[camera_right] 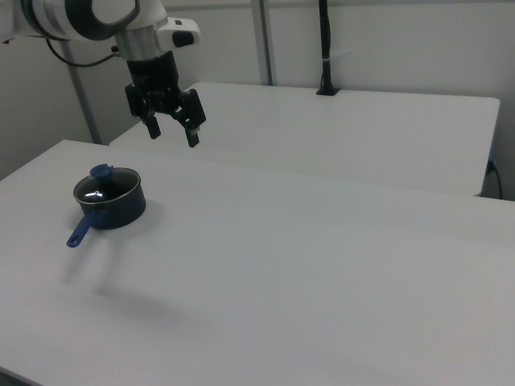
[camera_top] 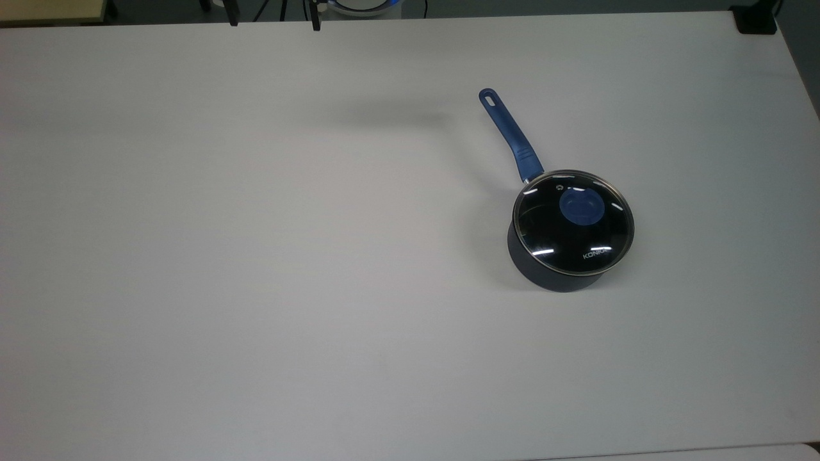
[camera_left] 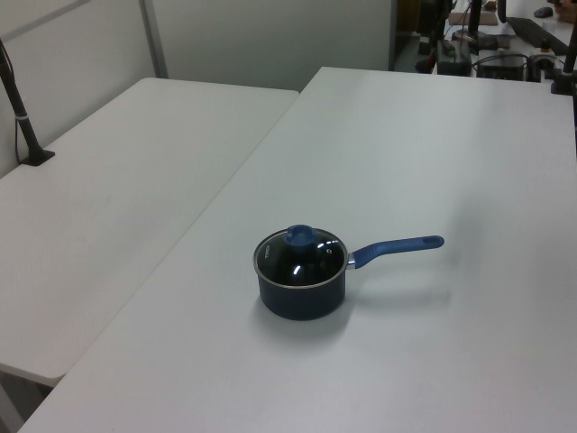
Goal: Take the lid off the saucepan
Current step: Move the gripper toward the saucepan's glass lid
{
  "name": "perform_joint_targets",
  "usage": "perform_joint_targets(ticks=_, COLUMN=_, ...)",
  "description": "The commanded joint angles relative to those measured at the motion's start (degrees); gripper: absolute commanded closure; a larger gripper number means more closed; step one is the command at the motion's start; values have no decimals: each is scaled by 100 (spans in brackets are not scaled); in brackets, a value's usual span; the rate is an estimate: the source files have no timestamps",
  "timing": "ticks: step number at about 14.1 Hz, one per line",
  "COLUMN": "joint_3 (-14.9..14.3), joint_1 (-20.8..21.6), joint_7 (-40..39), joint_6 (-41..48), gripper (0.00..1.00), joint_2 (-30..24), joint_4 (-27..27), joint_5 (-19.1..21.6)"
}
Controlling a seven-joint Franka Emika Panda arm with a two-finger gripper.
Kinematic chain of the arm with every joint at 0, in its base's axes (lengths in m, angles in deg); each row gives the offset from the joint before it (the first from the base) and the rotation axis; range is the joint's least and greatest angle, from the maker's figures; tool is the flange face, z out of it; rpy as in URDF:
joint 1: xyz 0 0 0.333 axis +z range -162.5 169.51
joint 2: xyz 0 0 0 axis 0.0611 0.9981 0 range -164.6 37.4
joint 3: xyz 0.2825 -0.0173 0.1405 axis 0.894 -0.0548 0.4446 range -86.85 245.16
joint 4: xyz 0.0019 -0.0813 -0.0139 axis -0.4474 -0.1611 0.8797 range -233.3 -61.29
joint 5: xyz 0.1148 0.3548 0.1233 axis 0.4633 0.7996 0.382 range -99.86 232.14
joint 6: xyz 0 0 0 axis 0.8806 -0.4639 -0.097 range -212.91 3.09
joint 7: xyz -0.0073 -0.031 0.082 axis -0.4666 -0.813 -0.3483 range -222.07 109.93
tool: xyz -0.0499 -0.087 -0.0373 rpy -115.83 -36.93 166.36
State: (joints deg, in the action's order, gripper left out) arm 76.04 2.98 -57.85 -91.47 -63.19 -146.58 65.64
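claw [camera_right: 172,133] spread, aloft; lid [camera_top: 573,221] covers saucepan [camera_top: 551,272].

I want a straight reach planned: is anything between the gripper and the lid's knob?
Nothing visible. In the right view the open gripper hangs in the air above the table, up and right of the lid on the saucepan.

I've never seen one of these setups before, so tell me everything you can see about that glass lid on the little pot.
The lid is a round disc of clear-looking glass with a thin metal rim, a round blue knob at its centre and small white KONKA lettering near one edge. It sits flat and closed on the dark saucepan, which stands on the white table. Light glints on the glass. Nothing else touches it; the gripper hangs open in the air, well apart.
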Motion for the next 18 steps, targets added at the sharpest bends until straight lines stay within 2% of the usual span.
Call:
perform_joint_targets(ticks=1, joint_3=48, joint_1=-61, joint_7=-60, joint_6=-84, gripper=0, joint_2=-58, joint_4=-90, joint_5=120)
perform_joint_targets(ticks=13, joint_3=48, joint_1=-61, joint_7=-51, joint_6=-75, gripper=0, joint_2=-67, joint_4=-107, joint_5=120)
perform_joint_targets(ticks=18, joint_3=75, joint_1=-44, joint_7=-418, joint_6=-83, gripper=0, joint_2=-67, joint_4=-203, joint_5=120)
